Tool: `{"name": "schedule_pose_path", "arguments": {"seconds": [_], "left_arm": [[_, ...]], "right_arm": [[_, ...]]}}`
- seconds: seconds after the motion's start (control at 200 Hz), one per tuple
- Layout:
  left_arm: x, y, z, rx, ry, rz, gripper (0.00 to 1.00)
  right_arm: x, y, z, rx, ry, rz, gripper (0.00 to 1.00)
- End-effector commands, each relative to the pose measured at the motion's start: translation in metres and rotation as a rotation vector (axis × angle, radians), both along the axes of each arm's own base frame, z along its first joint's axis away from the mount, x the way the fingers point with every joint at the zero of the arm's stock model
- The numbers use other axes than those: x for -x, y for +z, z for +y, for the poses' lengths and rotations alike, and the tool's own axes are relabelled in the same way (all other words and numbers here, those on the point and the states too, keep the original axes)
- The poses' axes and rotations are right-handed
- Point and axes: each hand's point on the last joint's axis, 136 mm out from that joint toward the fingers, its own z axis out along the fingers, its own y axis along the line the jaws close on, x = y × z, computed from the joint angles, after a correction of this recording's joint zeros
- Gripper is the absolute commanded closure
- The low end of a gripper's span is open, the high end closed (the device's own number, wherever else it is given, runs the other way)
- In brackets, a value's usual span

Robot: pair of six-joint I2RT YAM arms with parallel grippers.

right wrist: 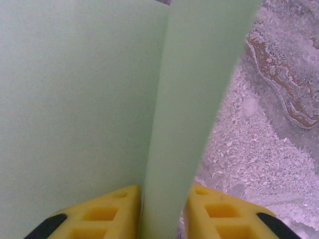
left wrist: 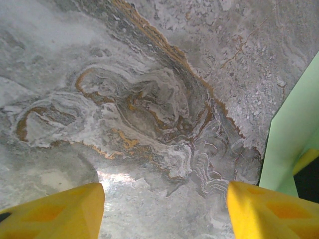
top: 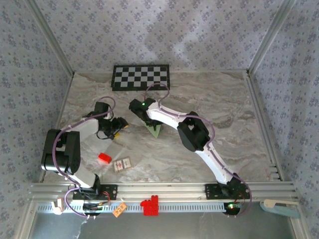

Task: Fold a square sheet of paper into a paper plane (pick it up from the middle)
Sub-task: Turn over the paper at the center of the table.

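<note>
The marbled table [top: 224, 124] spreads wide under me, and the checkerboard panel [top: 140, 77] lies flat at its far edge. My two arms reach in toward the middle. The left one bends in from the near left corner and the right one stretches across from the near right.

The paper plane [top: 156, 130] sits at the centre of the table, just near of the checkerboard. It is pale green folded paper narrowing to a point toward me. My right gripper [top: 149, 123] is down on it. In the right wrist view a raised fold of the green paper [right wrist: 79, 99] stands up between my yellow fingers [right wrist: 107, 214], which are closing on it from both sides.

My left gripper [left wrist: 164, 191] hangs just left of the paper, over bare marble. Its fingers [left wrist: 60, 211] are spread well apart and hold nothing, and the green edge [left wrist: 291, 134] lies beside the right one.

Nearer the left arm's base lie a small red block [top: 104, 158] and, just right of it, a little card [top: 122, 164].
</note>
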Motion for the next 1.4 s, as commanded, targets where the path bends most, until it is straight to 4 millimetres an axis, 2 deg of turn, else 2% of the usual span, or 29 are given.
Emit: {"name": "schedule_pose_path", "arguments": {"seconds": [0.0,0.215,0.41,0.605,0.7,0.845,0.935,1.054,1.209,1.394], "left_arm": [[-0.005,0.010,0.001,0.014,0.007,-0.024,0.34],[-0.007,0.014,-0.005,0.050,0.000,-0.035,0.34],[-0.013,0.028,-0.020,0.160,-0.006,-0.088,0.32],[-0.019,0.051,-0.049,0.356,0.017,-0.173,0.25],[-0.019,0.059,-0.069,0.428,0.023,-0.203,0.22],[-0.019,0.067,-0.101,0.485,0.005,-0.243,0.21],[-0.021,0.073,-0.112,0.483,-0.015,-0.282,0.21],[-0.022,0.080,-0.122,0.461,-0.042,-0.325,0.24],[-0.022,0.074,-0.125,0.410,-0.062,-0.324,0.33],[-0.024,0.077,-0.134,0.405,-0.100,-0.355,0.53]], "right_arm": [[-0.003,0.030,-0.002,-0.073,-0.034,-0.043,0.77],[-0.002,0.049,-0.007,-0.160,-0.056,-0.078,0.91],[0.000,0.063,-0.004,-0.346,-0.053,-0.087,0.96],[-0.002,0.069,0.014,-0.713,-0.043,-0.053,0.95],[-0.001,0.069,0.018,-0.859,-0.034,-0.025,0.95],[0.002,0.066,0.017,-0.953,-0.066,0.007,0.95],[0.004,0.062,0.015,-0.966,-0.083,0.021,0.95],[0.007,0.057,0.014,-0.980,-0.098,0.036,0.94],[0.008,0.057,0.014,-1.020,-0.114,0.049,0.94],[0.011,0.057,0.016,-1.049,-0.122,0.071,0.94]]}}
